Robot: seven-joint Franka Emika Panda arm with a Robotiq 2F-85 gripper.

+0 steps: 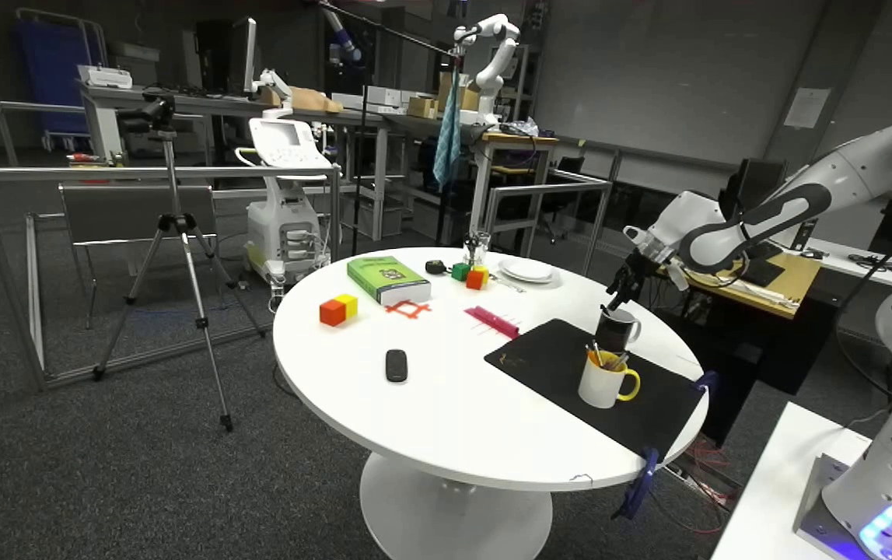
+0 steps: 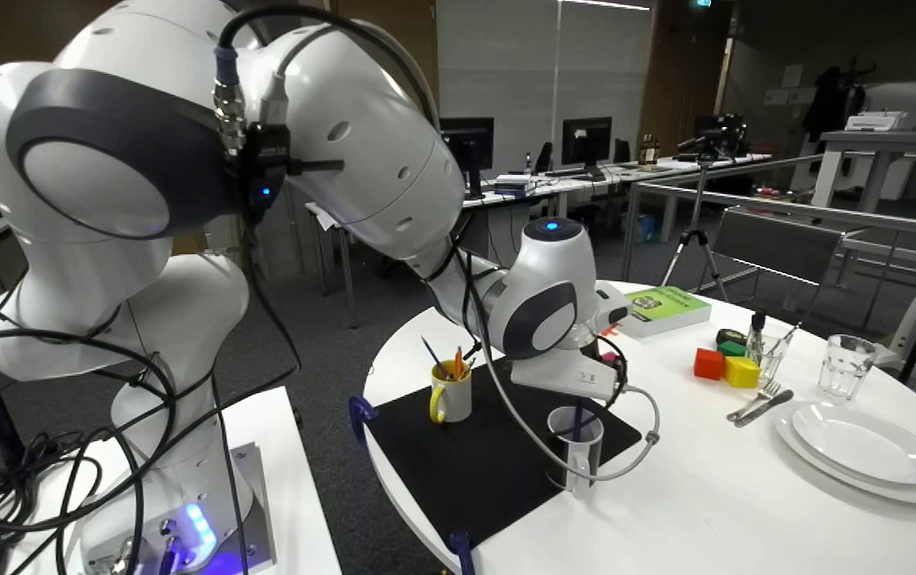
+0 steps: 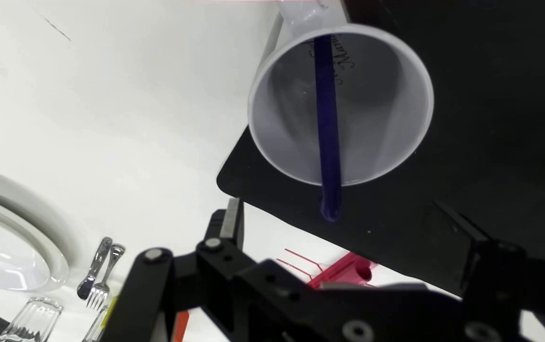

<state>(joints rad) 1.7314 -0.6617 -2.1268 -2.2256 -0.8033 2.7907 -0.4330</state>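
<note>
Round white table (image 1: 453,404) bears a black mat (image 1: 543,358). Above, I observe the gripper (image 3: 347,213), jaws spread wide apart, near a white-lined mug (image 3: 372,109) at the mat's edge; a purple stick (image 3: 328,118) leans inside, its end past the rim.

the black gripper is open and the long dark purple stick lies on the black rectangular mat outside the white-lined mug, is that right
Not quite: the long dark purple stick is not on the black rectangular mat; the wrist view shows it inside the white-lined mug, with one end sticking out. The black gripper is open, as you say.
</note>
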